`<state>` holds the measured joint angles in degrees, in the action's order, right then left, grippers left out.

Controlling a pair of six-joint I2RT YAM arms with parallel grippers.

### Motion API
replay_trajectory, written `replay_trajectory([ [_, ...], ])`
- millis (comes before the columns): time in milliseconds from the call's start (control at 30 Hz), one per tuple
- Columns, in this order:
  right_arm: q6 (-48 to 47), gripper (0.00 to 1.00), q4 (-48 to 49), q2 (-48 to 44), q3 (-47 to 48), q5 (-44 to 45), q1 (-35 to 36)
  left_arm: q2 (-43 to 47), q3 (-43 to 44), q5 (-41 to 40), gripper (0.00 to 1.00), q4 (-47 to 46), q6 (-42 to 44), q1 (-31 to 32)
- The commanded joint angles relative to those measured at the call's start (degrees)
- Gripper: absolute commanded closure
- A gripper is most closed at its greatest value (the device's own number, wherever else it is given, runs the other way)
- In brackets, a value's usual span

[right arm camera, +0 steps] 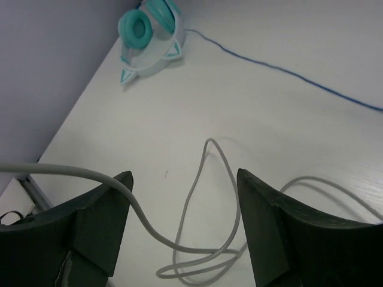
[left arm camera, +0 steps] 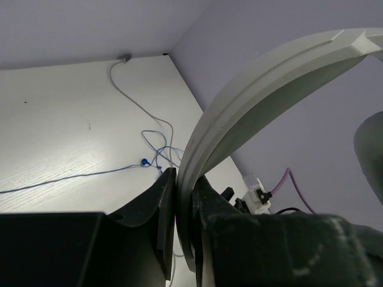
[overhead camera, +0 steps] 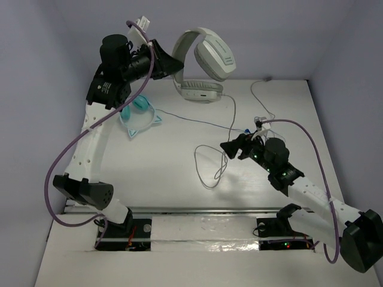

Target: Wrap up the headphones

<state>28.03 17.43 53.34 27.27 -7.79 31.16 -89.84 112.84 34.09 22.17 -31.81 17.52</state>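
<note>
Left gripper (overhead camera: 169, 64) is clamped on the headphones (overhead camera: 206, 57), top middle of the overhead view. Right gripper (overhead camera: 230, 146) hangs wide apart by the loose cable (overhead camera: 209, 170), mid-frame. Wrapping hasn't started; next I think I must pinch that cable.

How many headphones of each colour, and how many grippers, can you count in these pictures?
White-and-grey headphones: 1
Teal cat-ear headphones: 1
Grippers: 2, the left gripper and the right gripper
Total: 4
</note>
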Motion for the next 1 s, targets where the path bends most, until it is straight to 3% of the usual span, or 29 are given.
replay_trajectory([
  [0,-3.2,0.24,8.3,0.2,2.2,3.4,0.2,5.6,-0.9,2.3,1.00,-6.7,-3.1,-0.4],
  [367,-0.1,0.29,21.3,13.2,1.0,-6.8,0.2,7.3,-2.4,2.6,1.00,-8.1,-4.1,-0.9],
  [467,1.2,0.40,23.3,15.6,1.2,-7.3,0.7,7.4,-2.6,2.5,1.00,-9.6,-5.8,-0.9],
  [500,1.8,0.52,23.7,16.0,1.4,-7.5,1.4,7.5,-2.7,1.9,1.00,-10.0,-6.1,-0.9],
  [600,2.7,0.74,23.6,16.5,2.0,-6.2,4.3,8.1,-3.2,-2.4,1.00,-10.8,-6.5,-0.9],
  [800,3.6,0.92,14.8,11.8,1.7,2.1,14.8,6.6,-4.5,-11.3,1.00,-13.5,-8.5,-2.8],
  [967,5.5,1.00,-4.5,-0.1,4.1,13.7,25.1,0.6,-1.3,-23.9,1.00,-9.3,-5.1,-5.1],
])
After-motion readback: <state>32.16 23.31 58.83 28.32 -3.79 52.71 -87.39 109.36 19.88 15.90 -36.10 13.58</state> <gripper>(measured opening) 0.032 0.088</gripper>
